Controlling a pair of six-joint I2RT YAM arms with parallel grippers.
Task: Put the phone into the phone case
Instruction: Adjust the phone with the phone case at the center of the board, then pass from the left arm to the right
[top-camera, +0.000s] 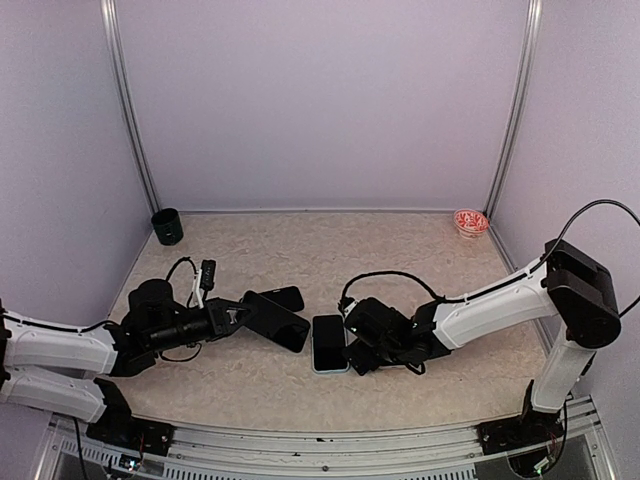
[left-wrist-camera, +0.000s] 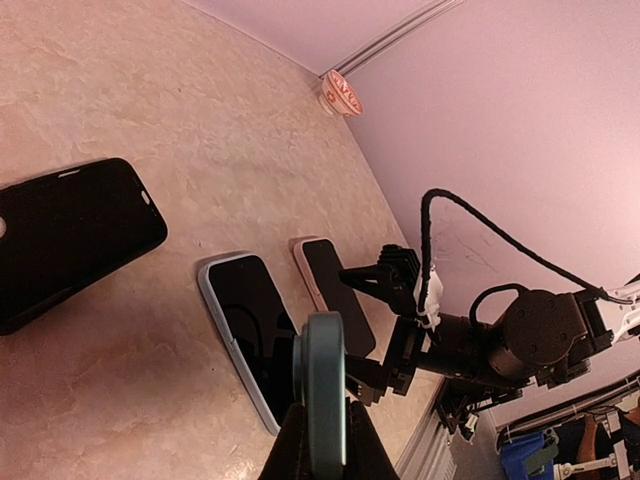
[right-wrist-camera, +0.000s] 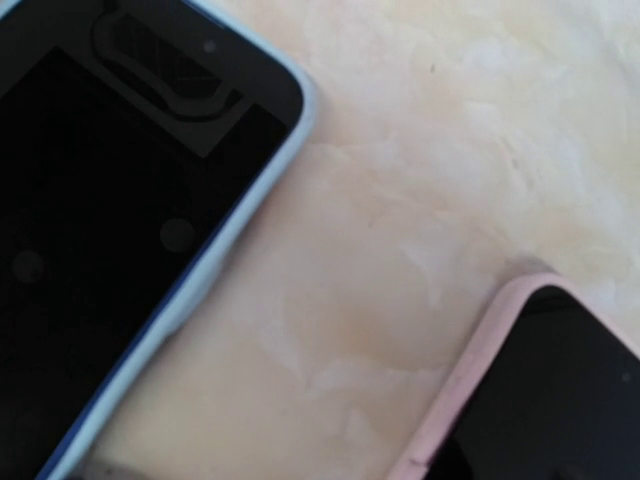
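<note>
A blue-rimmed phone (top-camera: 329, 343) is laid screen-up on the worktop (top-camera: 400, 260). Just left of it, a teal-edged slab (left-wrist-camera: 320, 385) is pinched edge-on by the left gripper (top-camera: 240, 317), whose jaws are pressed together on it; whether it is a phone or a case cannot be told. Farther left a black slab (left-wrist-camera: 70, 240) is laid flat. Just right of the blue-rimmed phone a pink-rimmed phone (right-wrist-camera: 540, 390) is seen, with the right gripper (top-camera: 354, 345) spread wide over it.
</note>
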